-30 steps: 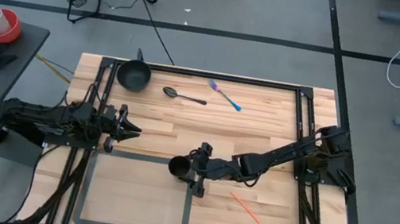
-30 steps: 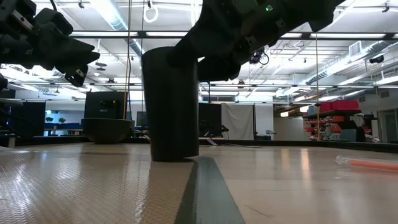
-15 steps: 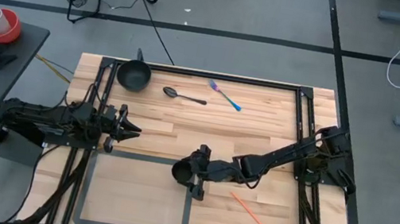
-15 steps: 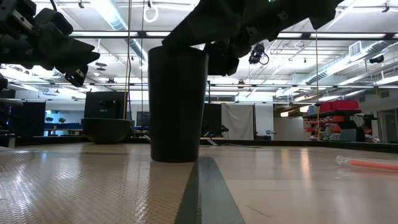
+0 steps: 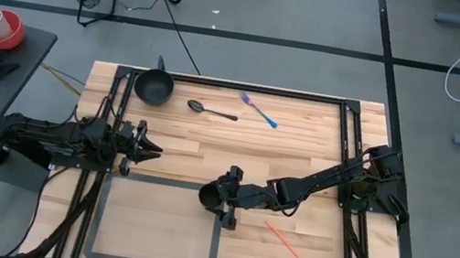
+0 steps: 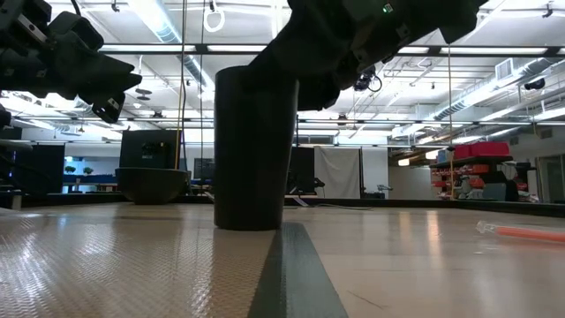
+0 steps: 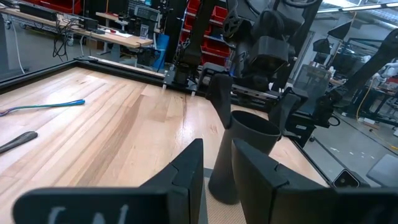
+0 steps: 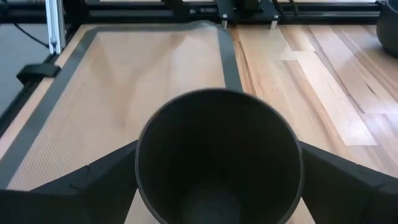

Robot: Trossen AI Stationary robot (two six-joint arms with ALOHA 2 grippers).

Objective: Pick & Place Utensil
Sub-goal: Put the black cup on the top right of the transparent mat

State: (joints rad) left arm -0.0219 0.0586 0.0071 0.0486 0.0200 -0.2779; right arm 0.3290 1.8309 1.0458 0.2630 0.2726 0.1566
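Note:
A tall black cup (image 5: 212, 200) stands on its base at the right border strip of the grey-framed mat (image 5: 104, 220), with my right gripper (image 5: 218, 203) shut on it. A black spoon (image 5: 212, 109) and a blue-handled fork (image 5: 258, 110) lie flat on the wood near the far edge. An orange stick (image 5: 294, 253) lies near the right front. My left gripper (image 5: 151, 149) hovers level over the table's left side, narrowly open, with nothing between its fingers. My right gripper clasps the cup between its two fingers, one on each side of it just below the rim (image 8: 138, 163). The fingers come slanting down from the table's right. The cup is upright, its base (image 6: 249, 223) on the mat's border.
A black bowl (image 5: 153, 87) sits at the far left corner. Dark frame rails (image 5: 344, 138) run along the table's sides. Bare wood lies between the cup and the utensils; the mat's inner field (image 8: 143, 81) is bare.
My right gripper has shifted slightly toward the table's near right with the cup. The cup's rim has swung over while its base stayed in place, so the cup, earlier leaning, now stands straighter.

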